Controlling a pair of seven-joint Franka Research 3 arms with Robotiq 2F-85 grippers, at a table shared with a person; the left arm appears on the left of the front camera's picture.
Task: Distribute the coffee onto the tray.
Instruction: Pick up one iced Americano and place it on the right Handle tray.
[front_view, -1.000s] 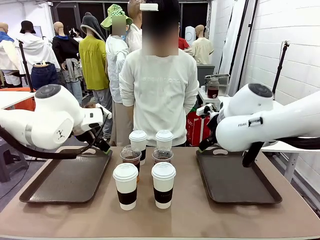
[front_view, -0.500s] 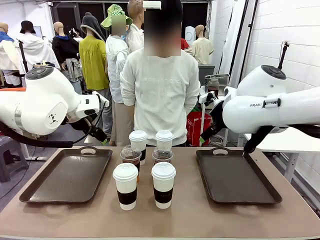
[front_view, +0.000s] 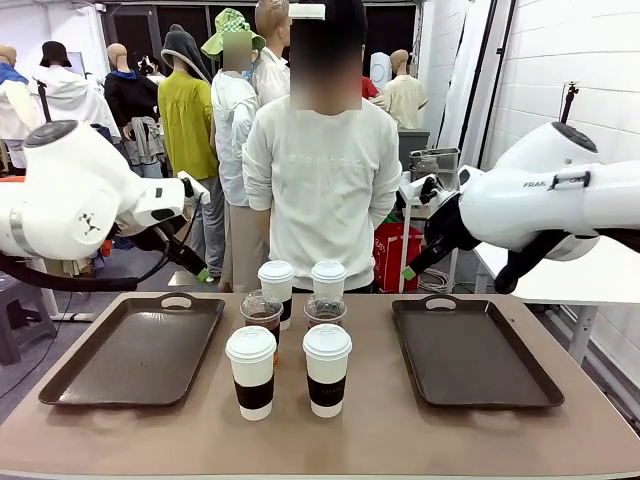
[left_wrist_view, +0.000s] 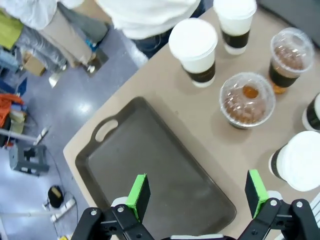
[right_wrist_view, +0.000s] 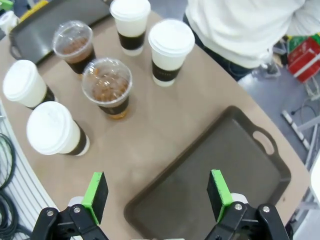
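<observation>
Standing in the middle of the table (front_view: 360, 440) are six coffee cups (front_view: 327, 368), close together between the left tray (front_view: 120, 360) and the right tray (front_view: 480, 360). All six stand on the table top itself. Two white paper cups (front_view: 251, 372) with black sleeves and white lids are at the front, near the robot. Two clear cups (front_view: 262, 314) with dome lids and brown drink sit just behind them. Two more white paper cups are at the back, near the person (front_view: 320, 190) in a white top. The left gripper (left_wrist_view: 197, 192) hangs in the air above the left tray, its green pads (left_wrist_view: 139, 195) wide apart, holding nothing. The right gripper (right_wrist_view: 157, 189) hangs above the right tray, wide open too, with nothing in it.
</observation>
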